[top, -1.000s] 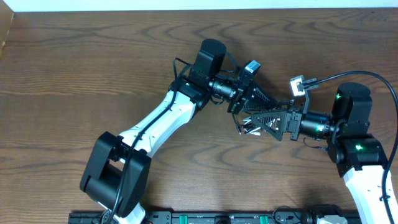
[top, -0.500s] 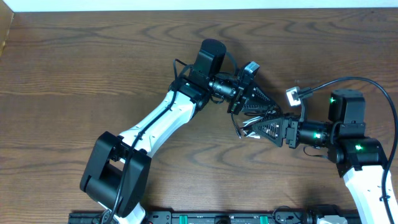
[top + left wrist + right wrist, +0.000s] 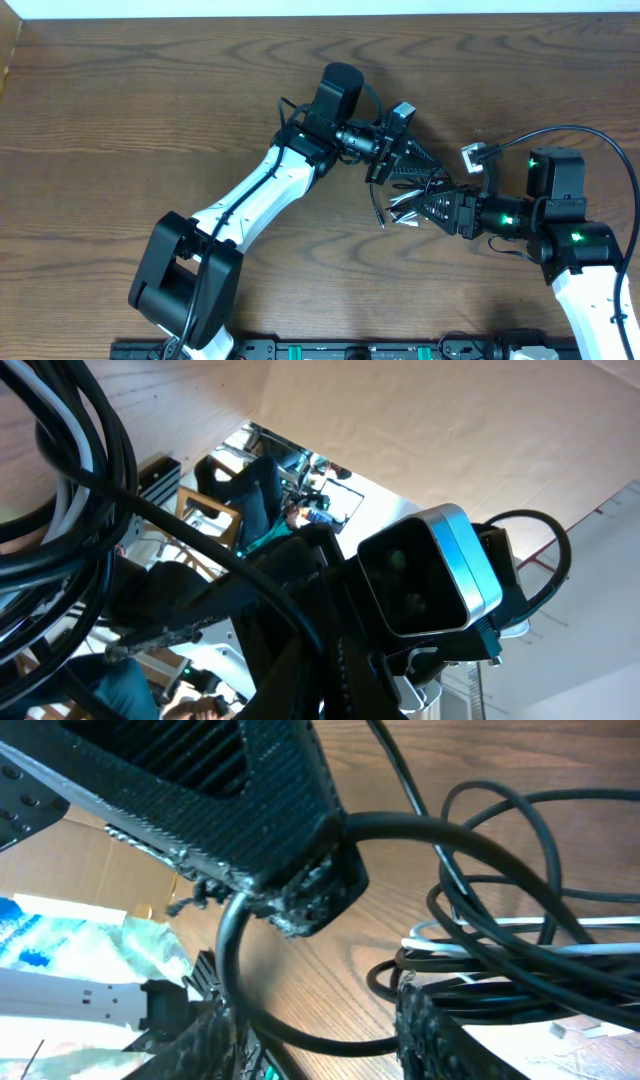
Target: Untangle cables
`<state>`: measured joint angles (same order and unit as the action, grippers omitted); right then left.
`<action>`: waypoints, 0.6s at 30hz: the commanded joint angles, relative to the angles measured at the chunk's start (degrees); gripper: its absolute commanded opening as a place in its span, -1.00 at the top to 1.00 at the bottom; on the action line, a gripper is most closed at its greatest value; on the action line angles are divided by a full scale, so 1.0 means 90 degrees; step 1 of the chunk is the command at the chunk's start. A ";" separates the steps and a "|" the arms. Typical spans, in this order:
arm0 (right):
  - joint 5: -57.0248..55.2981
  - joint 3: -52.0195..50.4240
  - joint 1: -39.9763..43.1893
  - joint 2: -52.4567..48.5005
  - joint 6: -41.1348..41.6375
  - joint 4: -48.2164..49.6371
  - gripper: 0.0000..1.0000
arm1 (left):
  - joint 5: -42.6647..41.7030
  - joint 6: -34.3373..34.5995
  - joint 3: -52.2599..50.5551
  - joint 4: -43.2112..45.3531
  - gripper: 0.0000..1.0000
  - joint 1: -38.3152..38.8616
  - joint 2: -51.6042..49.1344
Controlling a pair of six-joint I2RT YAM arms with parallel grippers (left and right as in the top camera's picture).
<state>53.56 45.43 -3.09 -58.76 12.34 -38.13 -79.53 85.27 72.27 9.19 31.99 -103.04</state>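
1. Cables (image 3: 398, 200) sit in a tangled bunch near the middle of the bench (image 3: 150, 100), between two claws that meet there almost tip to tip.
2. From the upper left reaches the left claw (image 3: 430, 175), and it is clenched. In the right wrist view, one of its black ribbed fingers (image 3: 290, 840) presses on a thick black loop of the cables (image 3: 480, 870), so it is grasping them.
3. From the right reaches the right claw (image 3: 405, 208), well above the bench. It is released: in its own view the right claw (image 3: 320, 1030) has its two fingers (image 3: 450, 1030) standing apart, with bare wood showing between them. The black loop passes through this gap, and the bunch leans on the finger at the right side of the picture.
4. One white cable (image 3: 500, 925) runs inside the bunch, among the black ones.
5. One black cable end (image 3: 377, 215) sticks out of the bunch, down and to the left in the overhead view.
6. In the left wrist view, black cords and a white one (image 3: 60, 510) cross the left side very near the lens and are blurred. The silver camera (image 3: 430, 585) of the right wrist is in the middle.
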 commanded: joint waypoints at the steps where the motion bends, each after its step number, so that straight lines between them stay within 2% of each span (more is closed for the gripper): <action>1: -0.0087 0.0058 -0.0002 0.0029 -0.0097 -0.0007 0.03 | -0.0087 0.0097 0.0066 0.0034 0.85 0.0005 0.0221; 13: -0.0590 0.0058 -0.0576 0.0027 -0.0090 -0.0049 0.02 | -0.0087 0.0352 0.0066 0.0036 0.85 0.0007 0.0221; 14: -0.0682 0.0058 -0.0646 0.0027 -0.0090 -0.0044 0.07 | -0.0087 0.0350 0.0066 0.0036 0.85 0.0005 0.0221; 16: -0.0869 0.0058 -0.0753 0.0027 -0.0090 -0.0044 0.41 | -0.0087 0.0350 0.0066 0.0034 0.85 0.0005 0.0221; 17: -0.0976 0.0058 -0.0799 0.0027 -0.0092 -0.0041 0.67 | -0.0087 0.0350 0.0066 0.0036 0.85 0.0005 0.0221; 18: -0.1022 0.0058 -0.0818 0.0027 -0.0090 -0.0041 0.75 | -0.0087 0.0347 0.0066 0.0036 0.85 0.0007 0.0221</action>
<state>47.66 45.43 -9.39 -58.76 12.08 -38.41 -79.46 88.31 72.27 9.21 31.99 -103.04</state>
